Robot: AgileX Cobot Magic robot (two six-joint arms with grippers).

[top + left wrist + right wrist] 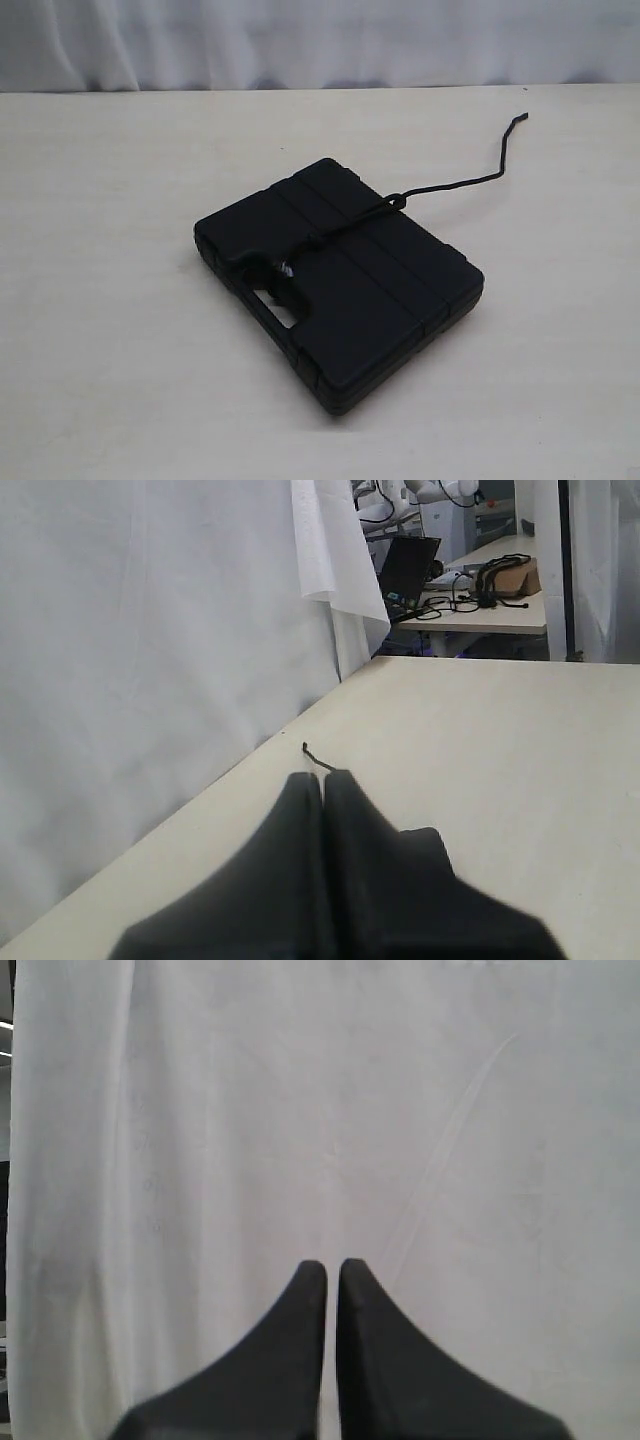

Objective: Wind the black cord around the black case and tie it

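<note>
The black case [340,280] lies flat near the middle of the table. The black cord [460,183] crosses its lid to a knot near the side opposite the handle, and its free end trails off over the table toward the back right. Neither gripper appears in the exterior view. My left gripper [323,776] is shut with nothing between its fingers; a short piece of the black cord [312,755] lies on the table beyond its tips. My right gripper [332,1265] is shut too, empty, and faces the white curtain.
The pale table [100,300] ends at a white curtain [300,40] along its back edge. In the left wrist view, past the curtain, stands another table [500,620] with a laptop [408,570] and cables.
</note>
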